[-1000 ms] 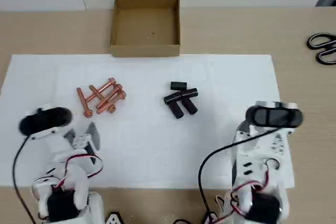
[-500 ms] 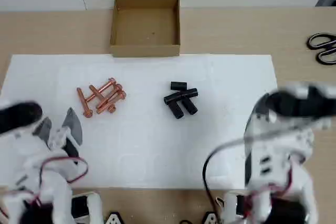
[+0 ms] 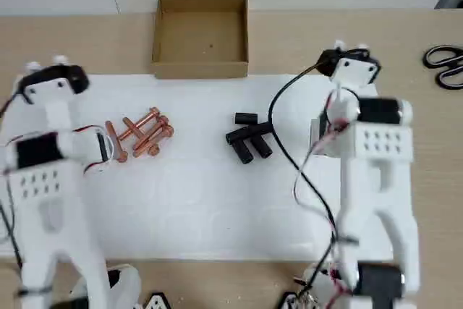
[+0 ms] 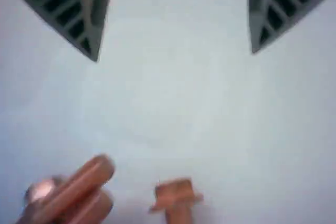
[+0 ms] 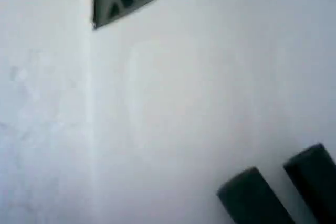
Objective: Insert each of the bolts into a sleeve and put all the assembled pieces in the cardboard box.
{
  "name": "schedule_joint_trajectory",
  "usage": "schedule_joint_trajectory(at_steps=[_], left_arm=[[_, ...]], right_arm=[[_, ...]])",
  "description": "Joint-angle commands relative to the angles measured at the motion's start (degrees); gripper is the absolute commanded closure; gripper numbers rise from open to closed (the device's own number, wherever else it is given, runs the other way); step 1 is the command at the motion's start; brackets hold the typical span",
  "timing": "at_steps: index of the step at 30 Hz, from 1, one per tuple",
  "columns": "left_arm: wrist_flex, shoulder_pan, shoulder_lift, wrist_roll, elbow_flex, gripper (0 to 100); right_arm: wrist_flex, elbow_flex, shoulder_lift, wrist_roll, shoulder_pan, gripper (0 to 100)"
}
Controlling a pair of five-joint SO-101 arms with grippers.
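Table (image 3: 87, 41): tan wood; it lies under both arms and reaches past each claw on every side.
White sheet (image 3: 195, 200): spread flat over the table; both claws hang above it.
Left arm (image 3: 43, 171): white, stretched forward over the sheet's left part.
Right arm (image 3: 369, 150): white, stretched forward over the sheet's right part, with a black cable looping beside it.
Cardboard box (image 3: 201, 70): open on top, beyond both claws at the far edge of the sheet, somewhat nearer the left claw.
Scissors (image 3: 445, 66): black handles, out past the right claw, off the sheet and well apart from it.
Bolts (image 3: 141, 134): a copper-coloured heap lying flat just beside the left claw, on the side toward the right claw; none is in a sleeve.
Sleeves (image 3: 249, 135): short black tubes in a loose cluster between the two claws, nearer the right one.
Left claw (image 4: 174, 53): spread wide, nothing between its tips, bare sheet under the gap; several bolt ends lie close in front.
Right claw (image 3: 317, 134): mostly hidden under its own arm; it is open and has hold of nothing.
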Motion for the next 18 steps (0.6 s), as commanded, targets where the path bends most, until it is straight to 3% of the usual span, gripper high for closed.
schedule_joint_trajectory(at_steps=[1, 11, 18], left_arm=[[0.18, -0.53, 5.54, -1.32, -3.3, 82], [1.76, -0.62, 8.09, -1.41, -6.81, 82], [1.85, -0.62, 8.44, -1.41, -6.73, 82]], right_arm=[[-0.13, -2.64, 5.93, 0.7, -1.89, 80.9], [-8.48, -4.13, 7.25, 0.7, -12.18, 80.9], [-15.6, -4.13, 8.31, 4.31, -14.02, 81.2]])
